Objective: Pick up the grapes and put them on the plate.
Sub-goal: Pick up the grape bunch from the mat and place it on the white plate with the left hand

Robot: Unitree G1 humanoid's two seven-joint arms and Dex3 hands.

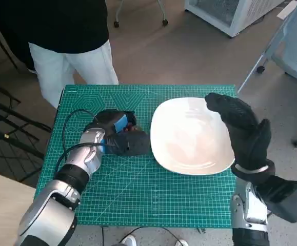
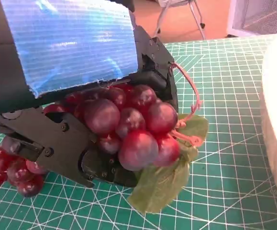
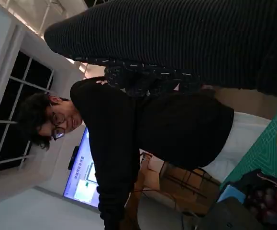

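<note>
Left hand [image 1: 118, 134] closed around the grapes [image 2: 128, 124] on the green mat [image 1: 138, 195], at 9 o'clock of the plate [image 1: 192, 136]. Right hand [image 1: 243, 130] raised at the plate's 3 o'clock rim, fingers extended, holding nothing.

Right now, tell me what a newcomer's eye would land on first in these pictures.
First, the red grapes with their green leaf, gripped by the left hand on the green cutting mat. Next, the large white plate just to the right of that hand, with nothing on it. Then the gloved right hand, raised over the plate's right edge and holding nothing, and a person standing at the table's far side.
</note>
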